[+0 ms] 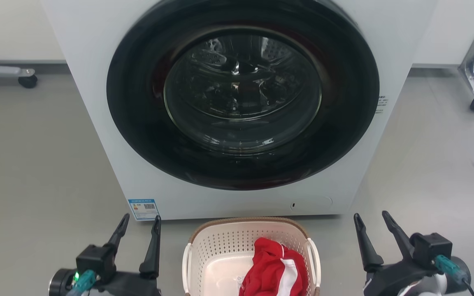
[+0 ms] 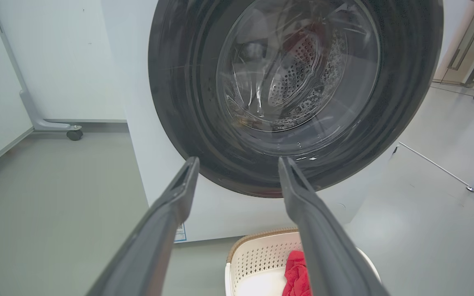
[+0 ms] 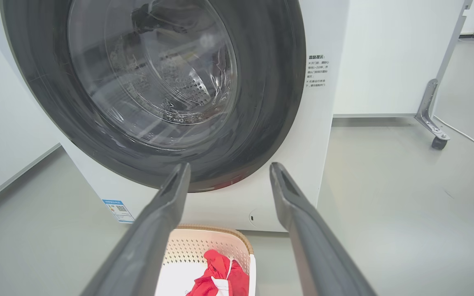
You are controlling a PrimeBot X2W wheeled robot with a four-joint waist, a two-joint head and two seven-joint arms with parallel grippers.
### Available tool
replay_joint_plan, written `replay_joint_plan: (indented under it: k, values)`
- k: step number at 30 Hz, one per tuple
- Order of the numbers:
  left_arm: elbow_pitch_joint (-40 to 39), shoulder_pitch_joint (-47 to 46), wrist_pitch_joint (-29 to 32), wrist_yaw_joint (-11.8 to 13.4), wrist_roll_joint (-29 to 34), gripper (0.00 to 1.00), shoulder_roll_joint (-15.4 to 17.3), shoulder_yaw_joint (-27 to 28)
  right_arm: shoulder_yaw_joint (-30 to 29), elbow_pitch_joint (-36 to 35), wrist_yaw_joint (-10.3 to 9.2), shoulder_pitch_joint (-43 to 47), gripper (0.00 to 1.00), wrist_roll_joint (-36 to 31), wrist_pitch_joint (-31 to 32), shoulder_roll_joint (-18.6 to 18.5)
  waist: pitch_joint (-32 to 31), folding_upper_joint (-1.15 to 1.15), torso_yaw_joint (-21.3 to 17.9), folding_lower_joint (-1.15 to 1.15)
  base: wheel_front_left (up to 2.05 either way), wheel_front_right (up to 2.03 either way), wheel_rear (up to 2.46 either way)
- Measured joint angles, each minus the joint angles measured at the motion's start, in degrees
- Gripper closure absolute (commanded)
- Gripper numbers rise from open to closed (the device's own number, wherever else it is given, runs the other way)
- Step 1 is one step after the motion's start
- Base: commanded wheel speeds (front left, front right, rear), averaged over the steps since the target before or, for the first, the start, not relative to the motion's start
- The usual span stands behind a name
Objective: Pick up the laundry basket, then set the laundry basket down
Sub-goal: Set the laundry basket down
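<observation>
- Laundry basket point(image 1: 224, 240) on the floor, just in front of the washing machine point(image 1: 84, 61), below the middle of its door; upright, mouth up.
- Cream plastic, rounded-rectangular; walls pierced with rows of small holes; brown woven-look rim; white loop handle on each side; smooth solid bottom.
- Inside, towards the machine's right side: crumpled red garment point(image 1: 272, 267) with white trim, soft folds, covering part of the bottom.
- Left gripper point(image 1: 141, 218) in front of the machine's lower left corner; two long dark tapered fingers spread apart, nothing between them, clear of the basket.
- Right gripper point(image 1: 371, 214) off the machine's lower right corner; fingers likewise parted, empty, clear of the basket.
- Machine: white, flat-fronted, matte; big round door point(image 1: 243, 94) with broad glossy black ring and clear domed glass; perforated metal drum visible behind.
- Small blue-edged sticker point(image 1: 143, 209) at the machine's lower left corner.
- Floor point(image 1: 27, 164): smooth pale grey, faint sheen, few scuffs, to either side of the machine.
- Behind the machine: plain white wall panels on grey metal feet with black casters point(image 1: 27, 80), one each side.
</observation>
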Motion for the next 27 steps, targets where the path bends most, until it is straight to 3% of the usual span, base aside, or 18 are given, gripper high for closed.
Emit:
replay_joint_plan:
  k: [9,27]
  values:
    - [-7.6,8.2,0.0,1.9,1.4,0.00,1.3,0.7,-1.3,-5.8,-2.70,7.5,0.00,-1.0,0.0,-1.5,-3.3,0.00,-0.1,0.00,0.00,0.00,0.00]
    - [-14.3,16.3,1.3,3.5,1.5,0.00,2.0,1.9,-2.8,-12.4,-4.74,16.0,0.00,-2.1,0.0,-3.3,-4.7,0.01,-0.1,0.01,0.00,0.00,0.00]
